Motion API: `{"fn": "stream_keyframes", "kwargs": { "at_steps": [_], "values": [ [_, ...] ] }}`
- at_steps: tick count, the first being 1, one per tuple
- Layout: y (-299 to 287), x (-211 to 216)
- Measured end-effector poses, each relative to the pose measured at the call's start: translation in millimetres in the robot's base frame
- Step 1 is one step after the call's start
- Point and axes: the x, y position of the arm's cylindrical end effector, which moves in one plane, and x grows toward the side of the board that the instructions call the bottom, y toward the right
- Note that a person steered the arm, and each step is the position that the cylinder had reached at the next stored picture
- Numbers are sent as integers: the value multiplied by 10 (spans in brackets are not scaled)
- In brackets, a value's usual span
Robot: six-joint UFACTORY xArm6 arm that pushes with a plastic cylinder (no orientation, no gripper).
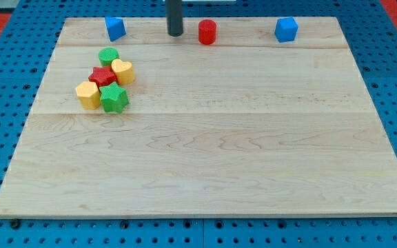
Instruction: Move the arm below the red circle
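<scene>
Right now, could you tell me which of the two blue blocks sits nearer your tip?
The blue block at the view's top left, just left of my tip; the other blue block lies beyond the red circle.

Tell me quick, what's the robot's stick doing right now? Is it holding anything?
My tip: no gripper, just a rod, holding nothing. It sits near the view's top, left of the red circle, touching no block.

Pale wooden board [205, 158], blue perforated surface [5, 76] around it (evenly lit)
</scene>
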Motion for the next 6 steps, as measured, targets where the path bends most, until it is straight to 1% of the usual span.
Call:
{"fn": "stream_keyframes", "kwargs": {
  "at_steps": [1,2,3,6],
  "values": [
    [-61,-24],
    [-2,381],
    [155,677],
    [242,715]
  ]
}}
